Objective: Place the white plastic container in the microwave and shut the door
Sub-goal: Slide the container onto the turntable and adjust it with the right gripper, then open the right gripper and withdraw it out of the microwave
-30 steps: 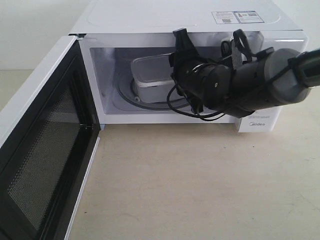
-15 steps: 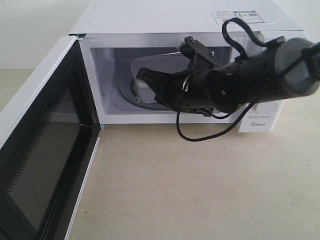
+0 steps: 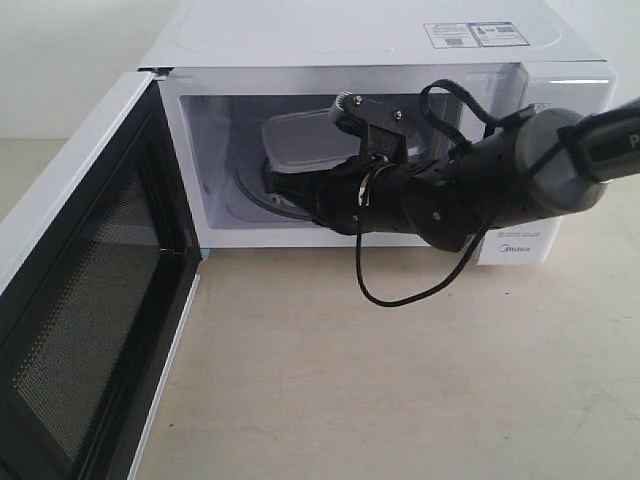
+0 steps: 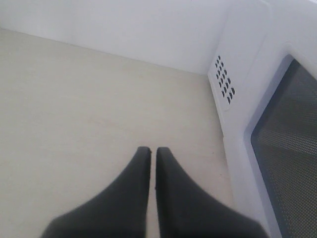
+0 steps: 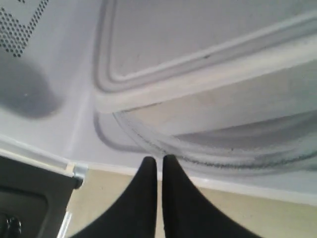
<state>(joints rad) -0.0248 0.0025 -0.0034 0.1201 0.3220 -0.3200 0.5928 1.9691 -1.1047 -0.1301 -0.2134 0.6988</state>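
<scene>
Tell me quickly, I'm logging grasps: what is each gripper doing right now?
Left gripper: closed, holding nothing.
Right gripper: closed, empty, just short of the white plastic container.

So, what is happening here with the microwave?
The container already sits inside the microwave, on the turntable. The right gripper is shut and empty, at the front of the opening, just before the container. The door stands wide open. The left gripper is also shut, over the table beside the door's outer side.
</scene>
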